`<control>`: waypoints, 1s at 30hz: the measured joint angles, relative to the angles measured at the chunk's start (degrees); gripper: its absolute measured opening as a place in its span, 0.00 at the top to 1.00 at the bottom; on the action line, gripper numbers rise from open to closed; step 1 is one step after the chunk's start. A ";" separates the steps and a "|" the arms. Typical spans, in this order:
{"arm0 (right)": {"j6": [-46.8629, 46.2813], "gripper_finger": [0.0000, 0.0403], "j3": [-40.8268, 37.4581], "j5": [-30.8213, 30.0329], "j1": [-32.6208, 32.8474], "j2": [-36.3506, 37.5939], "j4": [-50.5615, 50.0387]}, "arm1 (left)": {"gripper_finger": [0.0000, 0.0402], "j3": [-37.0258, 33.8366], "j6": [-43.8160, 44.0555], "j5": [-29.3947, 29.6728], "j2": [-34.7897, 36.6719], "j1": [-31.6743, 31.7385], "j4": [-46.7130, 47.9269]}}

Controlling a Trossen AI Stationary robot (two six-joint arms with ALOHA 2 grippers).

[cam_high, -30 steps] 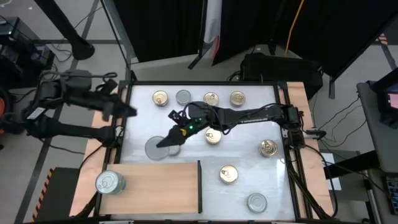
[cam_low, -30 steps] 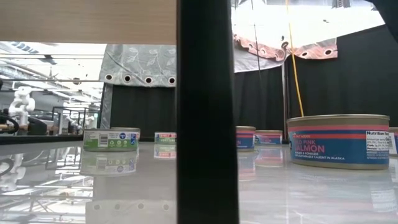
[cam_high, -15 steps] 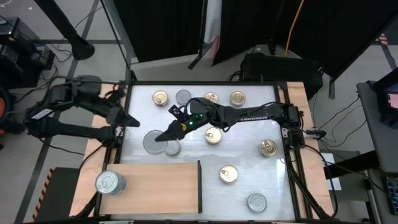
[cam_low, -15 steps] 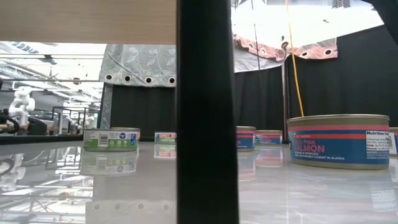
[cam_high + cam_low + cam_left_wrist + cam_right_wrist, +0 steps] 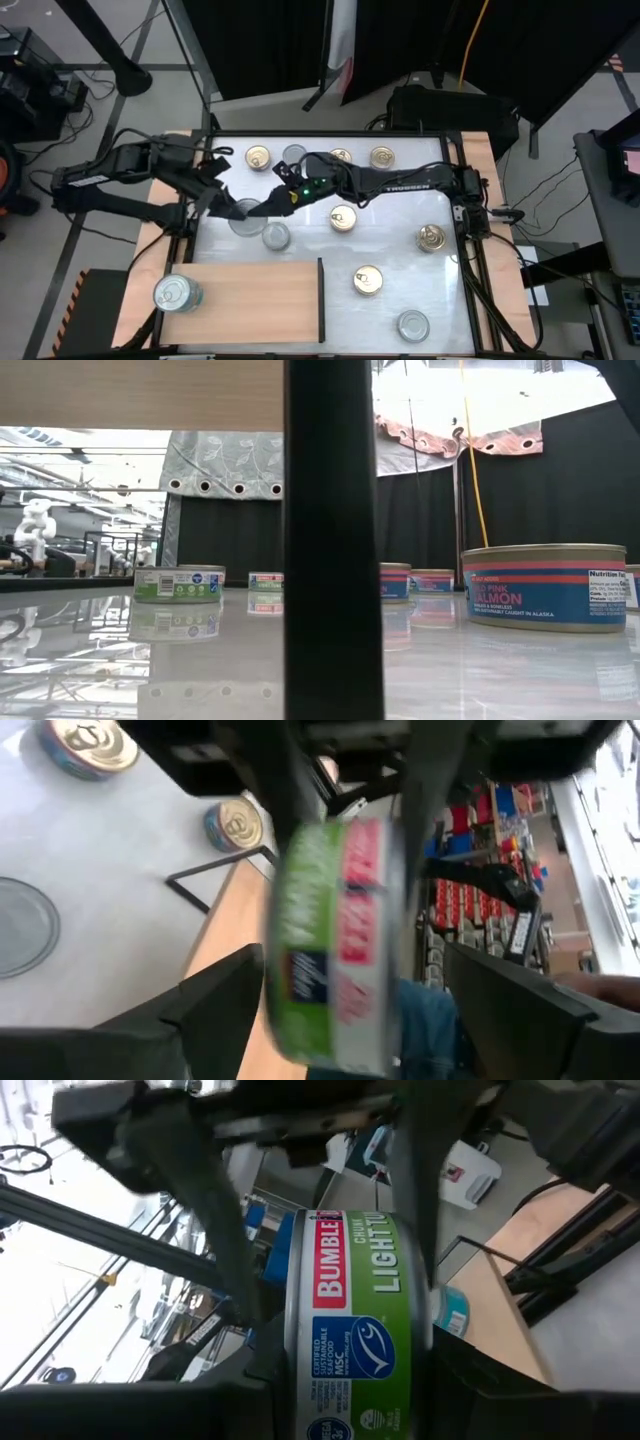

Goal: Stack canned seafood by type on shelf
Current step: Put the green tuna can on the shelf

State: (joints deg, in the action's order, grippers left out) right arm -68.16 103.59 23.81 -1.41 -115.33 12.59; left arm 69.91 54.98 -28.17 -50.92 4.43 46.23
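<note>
**High view.** We are locating the shelf (image 5: 255, 300) at the near left of the table. One silver-lidded tin (image 5: 175, 293) is standing on the shelf's left end. Just beyond the shelf's far edge, the right gripper (image 5: 256, 208) is holding a green-labelled tin (image 5: 243, 217) above the table. The left gripper (image 5: 228, 207) is meeting that tin from the opposite side. A second silver-lidded tin (image 5: 276, 236) is lying between the held tin and the shelf's far edge. Gold-lidded tins (image 5: 343, 218) are standing to the right of the shelf and further beyond it, all of them off the shelf.

**Low view.** We are seeing no gripper here. A dark upright (image 5: 333, 540) is crossing the middle, and a salmon tin (image 5: 545, 587) is standing on the table.

**Left wrist view.** We are finding the left gripper's fingers (image 5: 215, 1005) standing apart, one on each side of the green-labelled tin (image 5: 340, 930) with a gap on both sides. The right gripper's fingers (image 5: 280, 780) are clamping the tin from the far side.

**Right wrist view.** We are confirming the right gripper's jaws clamped on the green-labelled tin (image 5: 360, 1330). The shelf (image 5: 520, 1270) is showing behind it.
</note>
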 joint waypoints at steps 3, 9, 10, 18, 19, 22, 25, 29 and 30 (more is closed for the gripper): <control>0.04 0.68 0.00 0.05 -0.47 0.00 0.07 | 0.22 0.00 -0.41 -0.75 -0.09 -0.55 -0.34; 1.55 0.68 0.00 0.12 -0.84 0.00 0.36 | 0.38 -0.02 -1.83 -0.65 -0.33 -0.86 -0.19; 1.73 0.68 0.00 0.20 -0.85 0.02 0.35 | 0.42 -0.02 -1.94 -0.41 -0.33 -0.88 -0.14; 4.15 0.67 0.02 0.41 -0.74 0.15 0.49 | 0.64 -0.02 -4.62 -0.70 -0.33 -0.81 0.28; 3.81 0.66 0.02 0.42 -0.70 0.15 0.44 | 0.64 -0.04 -5.38 -1.36 -0.34 -0.81 0.33; 2.53 0.60 0.02 2.76 -0.66 0.30 0.16 | 0.64 -0.07 -8.60 -3.61 -0.27 -0.79 1.05; 2.20 0.49 0.00 6.12 -0.90 0.64 0.28 | 0.64 -0.07 -11.77 -9.39 0.66 -0.88 4.05; 1.49 0.37 -0.02 9.30 -1.51 1.74 0.41 | 0.64 -0.02 -15.62 -15.96 1.45 -0.92 6.52; 1.48 0.34 -0.02 10.05 -1.69 1.92 0.38 | 0.64 0.00 -16.20 -16.97 1.57 -0.92 6.72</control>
State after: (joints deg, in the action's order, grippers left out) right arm -66.68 103.57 33.86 -3.09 -113.41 12.97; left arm 69.91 38.77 -45.14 -49.35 3.51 52.95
